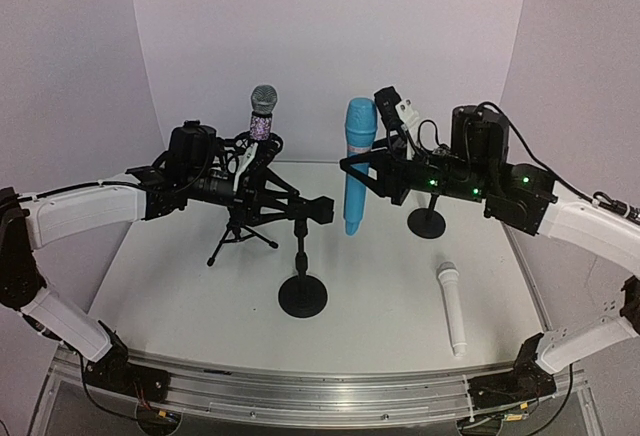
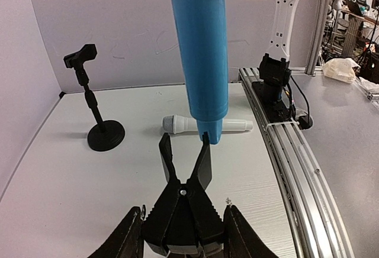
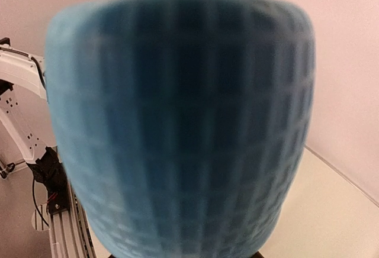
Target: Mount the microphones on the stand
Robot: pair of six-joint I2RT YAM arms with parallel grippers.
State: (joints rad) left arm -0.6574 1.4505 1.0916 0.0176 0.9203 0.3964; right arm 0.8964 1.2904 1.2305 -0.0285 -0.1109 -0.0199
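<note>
Lower right of the overhead view: white microphone [image 1: 452,308] flat on the table [image 1: 180,296], well apart from the rest. Lower centre: black round-base stand [image 1: 302,291]. Just above it, left gripper [image 1: 322,211], jaws parted about halfway, gripping the stand's clip. In its wrist view, tail of the light blue microphone [image 1: 358,166] just beyond one prong of the clip, contact unclear. Centre: that microphone upright, head up, clamped at mid-body by the right gripper [image 1: 368,174]. Blurred blue mesh across the right wrist view. Left of centre: tripod stand [image 1: 240,231], glittery purple-silver microphone [image 1: 263,111] upright above it. Right of centre: second round-base stand [image 1: 428,221].
</note>
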